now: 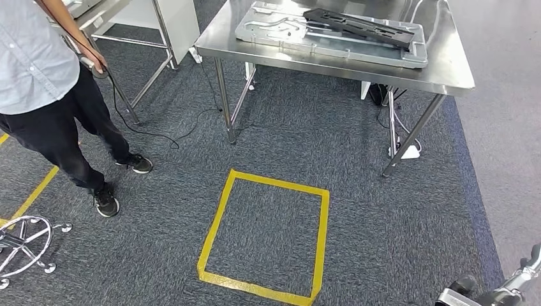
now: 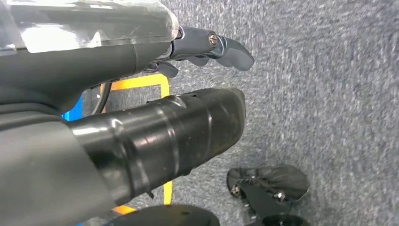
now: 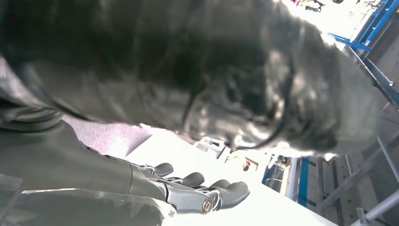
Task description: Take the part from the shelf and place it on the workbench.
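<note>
a steel workbench (image 1: 357,67) stands at the top of the head view on thin metal legs, over dark grey carpet (image 1: 319,146). on its top lies a shallow silver tray (image 1: 255,29), and across that tray rests the part (image 1: 357,27), a long flat black piece lying at a slant, its near end toward the tray's right side. neither robot hand touches it. on the carpet in front of the workbench a square of yellow tape (image 1: 217,220) is marked out. a person (image 1: 38,70) in a pale blue shirt, black trousers and dark shoes stands at the left, one hand holding a small dark object with a black cable (image 1: 147,131) trailing across the floor toward the workbench legs. part of a chrome chair base (image 1: 22,239) with castors sits in the lower left corner. behind the person is a second metal frame table (image 1: 159,38). in the lower right corner of the head view a piece of the silver right arm (image 1: 510,287) comes into sight. in the left wrist view the left hand (image 2: 207,47) hangs above the carpet, dark fingers (image 2: 235,52) gently curled and close together with nothing in them, beside a strip of yellow tape. in the right wrist view the right hand (image 3: 193,190) shows its dark fingers side by side and slightly bent, holding nothing, with a blurred dark shape close above and blue shelving (image 3: 371,52) beyond.
</note>
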`<state>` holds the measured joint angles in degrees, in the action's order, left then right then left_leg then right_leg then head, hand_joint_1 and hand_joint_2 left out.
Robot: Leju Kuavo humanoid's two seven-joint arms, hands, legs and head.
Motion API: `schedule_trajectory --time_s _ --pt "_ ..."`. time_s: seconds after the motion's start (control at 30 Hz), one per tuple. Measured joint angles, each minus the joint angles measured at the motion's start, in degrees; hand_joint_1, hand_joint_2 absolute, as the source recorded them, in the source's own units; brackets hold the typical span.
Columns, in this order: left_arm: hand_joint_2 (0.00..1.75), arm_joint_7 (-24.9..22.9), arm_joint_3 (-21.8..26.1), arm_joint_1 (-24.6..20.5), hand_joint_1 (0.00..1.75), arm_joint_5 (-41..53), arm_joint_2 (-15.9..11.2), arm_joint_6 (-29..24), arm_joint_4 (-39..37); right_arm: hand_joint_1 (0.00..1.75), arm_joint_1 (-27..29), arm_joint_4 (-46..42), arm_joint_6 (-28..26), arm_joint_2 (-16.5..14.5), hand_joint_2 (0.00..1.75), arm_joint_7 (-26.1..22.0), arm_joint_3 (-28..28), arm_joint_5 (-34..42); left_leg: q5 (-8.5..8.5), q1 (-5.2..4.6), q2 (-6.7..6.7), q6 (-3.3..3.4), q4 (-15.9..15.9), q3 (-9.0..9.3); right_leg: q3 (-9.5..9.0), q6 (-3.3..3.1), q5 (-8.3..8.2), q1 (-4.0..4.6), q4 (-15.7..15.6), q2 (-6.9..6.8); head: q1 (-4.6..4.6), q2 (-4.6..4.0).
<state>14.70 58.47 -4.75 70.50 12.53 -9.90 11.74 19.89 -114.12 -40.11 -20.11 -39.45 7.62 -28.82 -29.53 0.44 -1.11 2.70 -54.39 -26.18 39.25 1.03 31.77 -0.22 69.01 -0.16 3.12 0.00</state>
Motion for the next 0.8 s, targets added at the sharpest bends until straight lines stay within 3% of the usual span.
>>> schedule_trajectory --time_s 0.03,0.07,0.1,0.2,0.27,0.33,0.4,0.47,0.53,0.57,0.6,0.67,0.7,0.73,0.8 --pt "0.00 -0.02 0.00 0.04 0.00 0.01 0.01 0.00 0.00 0.00 0.06 0.07 -0.01 0.00 0.00 0.02 0.01 -0.02 0.14 0.01 -0.22 0.00 -0.22 -0.43 1.20 0.26 1.54 -0.18 3.46 0.01 -0.01 0.00" --pt "0.00 -0.06 0.00 0.10 0.00 0.01 0.01 0.00 -0.01 0.00 0.12 0.14 -0.01 0.00 0.00 0.04 0.00 -0.04 0.23 0.03 -0.51 -0.03 -0.48 -0.79 1.54 0.49 1.99 -0.37 5.22 0.01 -0.01 0.00" --pt "0.00 -0.10 0.00 0.17 0.00 0.02 0.01 0.00 -0.01 0.00 0.16 0.21 -0.01 0.00 0.00 0.07 -0.01 -0.07 0.24 0.08 -0.81 -0.13 -0.76 -1.04 0.69 0.68 1.31 -0.59 4.63 -0.06 -0.01 0.00" --pt "0.00 -0.15 0.00 0.19 0.00 0.03 0.02 -0.04 0.00 0.00 0.16 0.32 -0.01 0.00 0.00 0.14 -0.02 -0.07 -0.26 0.07 -1.81 -0.92 -2.00 -1.34 -5.69 0.83 -2.79 -0.92 -5.95 -2.01 0.00 0.00" --pt "0.00 -0.19 0.01 0.14 0.00 0.03 0.02 -0.12 0.00 0.00 0.22 0.43 -0.01 0.00 0.00 0.16 -0.03 -0.02 -0.66 -0.24 -2.48 -1.61 -2.74 -1.60 -7.32 0.25 -3.24 -0.67 -9.63 -3.10 -0.08 0.00" --pt "0.00 -0.22 0.02 0.09 0.00 0.03 0.01 -0.17 0.00 0.00 0.37 0.52 -0.01 0.00 0.00 0.17 -0.04 0.05 -0.82 -0.32 -3.26 -2.10 -2.91 -1.67 -6.93 -0.54 -3.22 -0.49 -9.60 -2.28 -0.14 0.00" --pt "0.00 -0.22 0.02 0.02 0.00 0.03 0.01 -0.17 0.00 0.00 0.42 0.55 -0.02 0.00 0.00 0.16 -0.04 0.10 -1.87 -0.07 -2.57 -2.67 -3.98 -2.06 -6.71 -1.21 -3.49 -0.57 -9.75 -1.41 -0.13 0.00" --pt "0.00 -0.21 0.02 -0.01 0.00 0.03 0.01 -0.17 0.00 0.00 0.41 0.55 -0.02 0.00 0.00 0.13 -0.05 0.13 -5.10 0.15 -0.57 -3.14 -9.02 -4.38 -6.46 -1.78 -3.76 -0.68 -9.88 -0.65 -0.14 0.00" --pt "0.00 -0.21 0.02 0.13 0.00 0.03 0.01 -0.17 0.00 0.00 0.42 0.58 -0.02 0.00 0.00 0.11 -0.06 0.14 -8.39 0.19 0.42 -3.26 -16.64 -8.02 -6.17 -2.08 -3.90 -0.55 -9.84 0.33 -0.13 0.00" --pt "0.00 -0.21 0.02 0.23 0.00 0.03 0.01 -0.17 -0.01 0.00 0.45 0.61 -0.02 0.00 0.00 0.11 -0.06 0.14 -8.75 0.18 0.52 -3.21 -18.96 -9.20 -6.12 -2.13 -3.93 -0.48 -9.80 0.93 -0.13 0.00" --pt "0.00 -0.21 0.02 0.32 0.00 0.03 0.01 -0.17 -0.01 0.00 0.48 0.64 -0.02 0.00 0.00 0.12 -0.06 0.14 -7.90 0.18 0.57 -3.08 -19.16 -9.42 -6.13 -2.15 -3.95 -0.43 -9.75 1.57 -0.13 0.00" --pt "0.00 -0.21 0.02 0.36 0.00 0.03 0.01 -0.17 -0.01 0.00 0.53 0.66 -0.02 0.00 0.00 0.11 -0.07 0.13 -3.59 0.18 1.42 -2.58 -13.47 -7.10 -6.26 -2.13 -3.97 -0.39 -9.63 2.89 -0.13 0.00" --pt "0.00 -0.21 0.03 0.35 0.00 0.03 -0.01 -0.17 0.00 0.00 0.53 0.66 -0.02 0.00 0.00 0.11 -0.08 0.11 -1.74 0.18 2.66 -2.26 -9.72 -5.53 -6.26 -2.02 -4.01 -0.33 -9.56 3.50 -0.12 0.00" --pt "0.00 -0.21 0.03 0.35 0.00 0.03 -0.02 -0.18 0.00 0.00 0.52 0.66 -0.02 0.00 0.00 0.10 -0.11 0.09 -0.58 0.19 3.80 -2.00 -6.58 -4.28 -6.16 -1.85 -4.08 -0.31 -9.48 4.12 -0.13 0.00" --pt "0.00 -0.21 0.04 0.30 0.00 0.04 -0.05 -0.19 0.00 0.00 0.56 0.66 -0.02 0.00 0.00 0.10 -0.17 0.06 -0.32 0.08 4.98 -1.72 -4.08 -3.37 -5.68 -1.15 -4.45 -0.45 -9.49 5.20 -0.12 0.00"
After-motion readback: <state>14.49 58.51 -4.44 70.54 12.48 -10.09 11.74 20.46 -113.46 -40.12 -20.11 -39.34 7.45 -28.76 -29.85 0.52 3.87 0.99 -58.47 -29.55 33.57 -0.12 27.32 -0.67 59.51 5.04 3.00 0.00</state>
